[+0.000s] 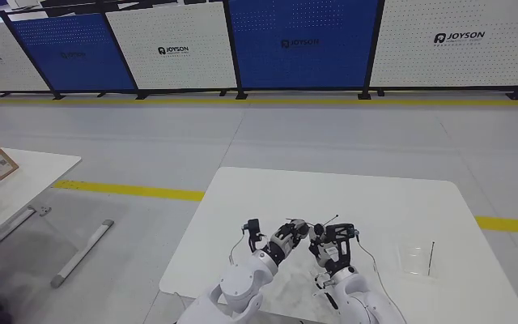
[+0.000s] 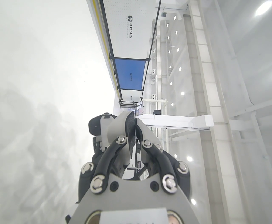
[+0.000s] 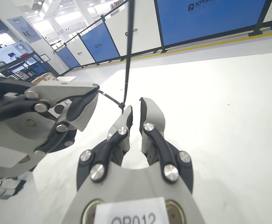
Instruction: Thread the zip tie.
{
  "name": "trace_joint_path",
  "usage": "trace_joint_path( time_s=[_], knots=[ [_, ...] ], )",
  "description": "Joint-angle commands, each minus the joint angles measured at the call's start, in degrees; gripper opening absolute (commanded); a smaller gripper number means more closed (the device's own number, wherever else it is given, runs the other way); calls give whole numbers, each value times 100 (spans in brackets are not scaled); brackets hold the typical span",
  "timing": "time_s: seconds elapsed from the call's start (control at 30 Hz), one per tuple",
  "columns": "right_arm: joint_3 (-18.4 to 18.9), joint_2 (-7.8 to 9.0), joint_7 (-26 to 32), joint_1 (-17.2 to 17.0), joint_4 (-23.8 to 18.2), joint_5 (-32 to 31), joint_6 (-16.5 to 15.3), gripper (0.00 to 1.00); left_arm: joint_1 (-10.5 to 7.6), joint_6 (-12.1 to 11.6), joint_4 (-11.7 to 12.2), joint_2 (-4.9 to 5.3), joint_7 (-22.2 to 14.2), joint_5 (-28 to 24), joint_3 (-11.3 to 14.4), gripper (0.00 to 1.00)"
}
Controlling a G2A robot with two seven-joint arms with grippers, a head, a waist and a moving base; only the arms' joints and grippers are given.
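Centre of the right wrist view: the zip tie [image 3: 128, 67], its strap clenched in my left jaws, its head just beside my released right jaws. The tail appears to run through the head; I judge it wants gripping close there, then a straight pull. Lower right in the top view, a clear tray [image 1: 409, 259] sits well apart on the worktop [image 1: 267, 202].

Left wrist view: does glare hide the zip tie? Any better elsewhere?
Left wrist view: lamps flare and haze washes one side, yet the zip tie shows dark between the left gripper's shut fingers. Right wrist view: it stands dark against the bright table.
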Motion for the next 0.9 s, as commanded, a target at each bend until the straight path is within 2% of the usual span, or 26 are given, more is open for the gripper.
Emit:
trace_joint_path(
  time_s=[0.0,0.07,0.13,0.2,0.3,0.57,0.87],
  knots=[
    [8,0,-15,-9,-9,7,-13,16,-10,12,10,-3,12,-13,0,0],
    [18,1,-20,-19,-20,3,-21,17,-18,28,20,-5,21,-21,-1,0],
    [22,2,-22,-29,-31,-11,-23,13,-29,54,33,-7,29,-39,-4,0],
    [20,3,-9,-38,-42,-45,-22,15,-50,79,50,-13,43,-78,-7,0],
    [16,2,28,-39,-51,-69,-10,25,-67,88,69,-17,42,-92,0,0],
    [19,-3,51,-36,-58,-72,-27,30,-74,100,88,-20,30,-73,4,0],
    [63,-2,-17,-83,-122,-58,-24,28,-74,124,110,-22,36,-17,17,0]
  ],
)
